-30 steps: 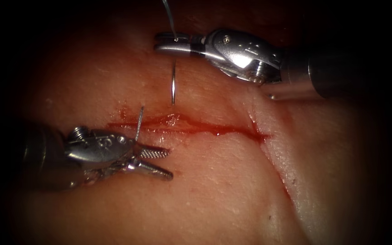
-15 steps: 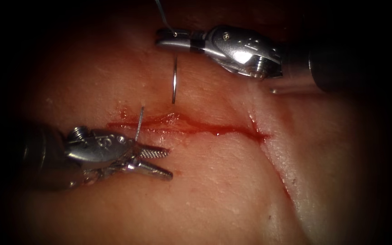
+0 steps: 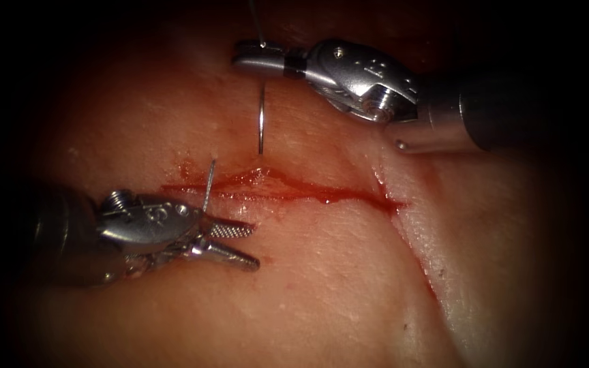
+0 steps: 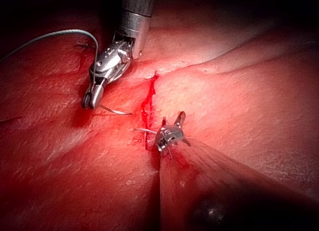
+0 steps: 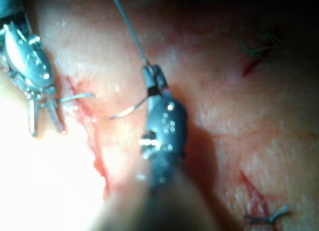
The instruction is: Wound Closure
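My right tool [image 3: 243,60] is above the cut [image 3: 322,194], jaws shut on the curved needle [image 3: 260,123] near its tail end. The needle hangs down toward the cut. Its tip rests at the tissue surface just above the cut's left part; I cannot tell if it has entered. Grey thread [image 3: 257,24] runs up from the jaws. The right wrist view shows the same hold: tool [image 5: 152,74], needle [image 5: 128,110], thread [image 5: 128,26]. My left tool [image 3: 253,243] lies below the cut, jaws open, holding nothing. A short thread end [image 3: 209,182] stands at the cut beside it.
Red fluid lines the cut and wets the tissue [image 3: 335,286] around it. A second furrow [image 3: 420,266] runs down and right from the cut's right end. Earlier stitches [image 5: 264,218] sit in the tissue behind the right tool.
The right tool has lifted slightly and turned a little at its wrist, carrying the needle with it; the thread above it has swung. The left tool has stayed still.
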`<action>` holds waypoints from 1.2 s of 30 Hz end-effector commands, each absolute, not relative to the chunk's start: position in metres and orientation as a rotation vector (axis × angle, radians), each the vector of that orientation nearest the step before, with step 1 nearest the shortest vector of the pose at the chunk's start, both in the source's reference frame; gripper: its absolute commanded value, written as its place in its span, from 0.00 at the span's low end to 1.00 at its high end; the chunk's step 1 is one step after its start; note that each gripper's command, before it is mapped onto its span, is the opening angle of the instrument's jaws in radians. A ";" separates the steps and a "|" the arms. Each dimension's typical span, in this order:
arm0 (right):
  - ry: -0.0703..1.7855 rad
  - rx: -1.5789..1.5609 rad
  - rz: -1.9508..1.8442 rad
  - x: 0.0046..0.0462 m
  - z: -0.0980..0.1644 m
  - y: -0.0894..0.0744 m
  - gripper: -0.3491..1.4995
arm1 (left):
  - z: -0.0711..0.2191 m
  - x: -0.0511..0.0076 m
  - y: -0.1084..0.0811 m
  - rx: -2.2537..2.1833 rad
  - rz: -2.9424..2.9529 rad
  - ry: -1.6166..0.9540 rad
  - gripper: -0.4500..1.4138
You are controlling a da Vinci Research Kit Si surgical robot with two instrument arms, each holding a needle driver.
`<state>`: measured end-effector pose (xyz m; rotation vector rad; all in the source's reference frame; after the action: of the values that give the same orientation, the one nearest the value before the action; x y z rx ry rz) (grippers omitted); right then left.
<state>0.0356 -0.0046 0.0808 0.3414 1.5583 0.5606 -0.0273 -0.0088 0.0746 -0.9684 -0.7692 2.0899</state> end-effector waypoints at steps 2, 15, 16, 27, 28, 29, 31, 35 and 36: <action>1.555 0.378 0.595 0.0365 0.081 -0.005 0.00 | 0.075 -0.0277 -0.009 -0.969 2.090 -0.771 0.31; 1.492 0.564 0.773 0.0360 0.082 -0.007 0.00 | 0.075 -0.0276 -0.009 -0.963 2.094 -0.767 0.31; 1.491 0.569 0.776 0.0360 0.082 -0.007 0.00 | 0.075 -0.0276 -0.009 -0.963 2.094 -0.767 0.31; 1.472 0.682 0.816 0.0366 0.081 -0.010 0.00 | 0.075 -0.0274 -0.009 -0.960 2.096 -0.762 0.30; 1.471 0.687 0.818 0.0365 0.080 -0.010 0.00 | 0.075 -0.0274 -0.009 -0.964 2.101 -0.760 0.30; 1.466 0.702 0.827 0.0363 0.080 -0.011 0.00 | 0.075 -0.0273 -0.009 -0.967 2.106 -0.754 0.29; 1.458 0.725 0.836 0.0360 0.080 -0.012 0.00 | 0.075 -0.0273 -0.009 -0.967 2.106 -0.754 0.29; 1.436 0.775 0.865 0.0352 0.080 -0.014 0.00 | 0.075 -0.0273 -0.009 -0.971 2.110 -0.748 0.29; 1.430 0.784 0.871 0.0351 0.080 -0.014 0.00 | 0.075 -0.0273 -0.009 -0.971 2.110 -0.748 0.29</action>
<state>0.0344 -0.0138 0.0796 0.7874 1.4280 0.8766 -0.0268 -0.0088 0.0746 -0.9684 -0.7466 2.1107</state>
